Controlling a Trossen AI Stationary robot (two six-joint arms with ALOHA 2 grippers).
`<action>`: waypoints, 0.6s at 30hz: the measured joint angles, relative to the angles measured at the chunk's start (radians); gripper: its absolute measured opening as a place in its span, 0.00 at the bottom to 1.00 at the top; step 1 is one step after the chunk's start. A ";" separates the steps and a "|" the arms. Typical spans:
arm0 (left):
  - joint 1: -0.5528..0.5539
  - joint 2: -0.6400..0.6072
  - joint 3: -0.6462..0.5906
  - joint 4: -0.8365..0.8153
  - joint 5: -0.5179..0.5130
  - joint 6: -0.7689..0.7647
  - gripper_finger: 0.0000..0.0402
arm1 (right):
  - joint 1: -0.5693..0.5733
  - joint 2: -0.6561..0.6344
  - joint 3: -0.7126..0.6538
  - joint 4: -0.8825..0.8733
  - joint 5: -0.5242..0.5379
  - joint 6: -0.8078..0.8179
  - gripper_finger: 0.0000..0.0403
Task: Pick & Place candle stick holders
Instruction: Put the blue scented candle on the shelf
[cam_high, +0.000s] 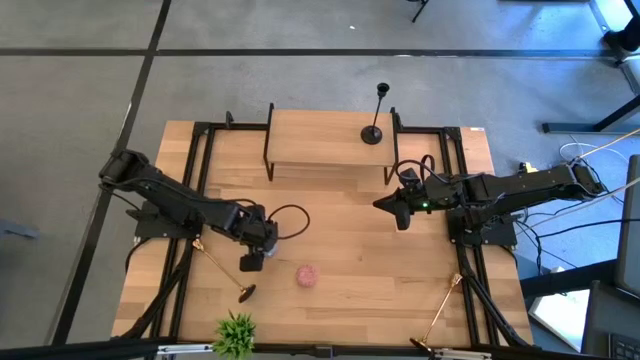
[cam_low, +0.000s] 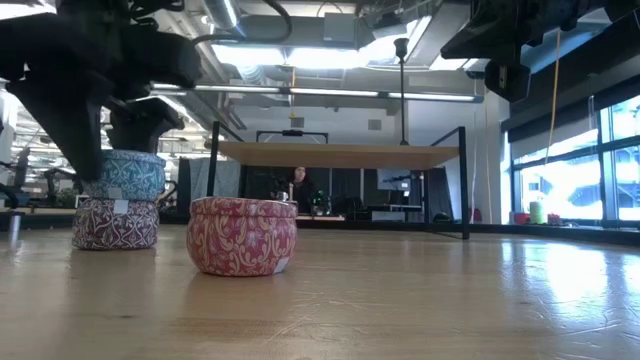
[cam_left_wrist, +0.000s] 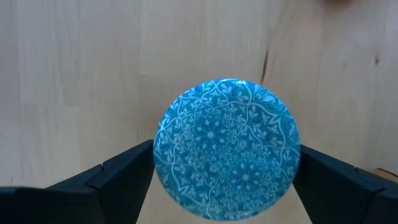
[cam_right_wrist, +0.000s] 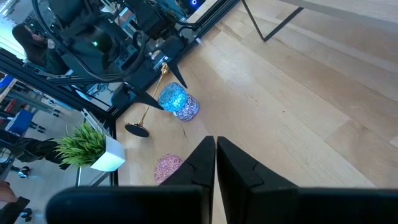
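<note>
A black candle stick holder (cam_high: 376, 115) stands upright on its round base on the raised wooden shelf (cam_high: 320, 140) at the far side. One gold holder (cam_high: 222, 268) lies flat on the table near the left front, and another (cam_high: 440, 315) lies at the right front. My left gripper (cam_high: 252, 258) points down over a blue tin (cam_left_wrist: 227, 149), which is stacked on a purple tin (cam_low: 115, 222). It is open, with a finger on either side of the blue tin. My right gripper (cam_right_wrist: 216, 155) hovers shut right of centre, holding nothing. My left gripper comes from above with its fingers (cam_left_wrist: 124, 171) close beside the blue tin's round wall (cam_left_wrist: 163, 155), one on each side. I cannot tell whether they touch it. The tin sits level on the purple tin.
A pink patterned tin (cam_high: 307, 276) sits on the table near the front centre. A small green plant (cam_high: 236, 335) in a white pot stands at the near edge. Black frame rails (cam_high: 195, 200) run along both sides of the table.
</note>
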 joint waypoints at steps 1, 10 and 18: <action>0.000 0.000 0.000 0.002 -0.003 0.001 0.87 | 0.000 0.000 0.000 0.000 0.000 0.000 0.04; 0.000 0.000 0.000 0.010 -0.025 0.018 0.87 | 0.000 0.000 0.000 0.000 0.000 0.000 0.04; 0.001 0.000 0.000 0.041 -0.025 0.051 0.87 | 0.000 0.000 0.000 0.000 0.000 0.000 0.04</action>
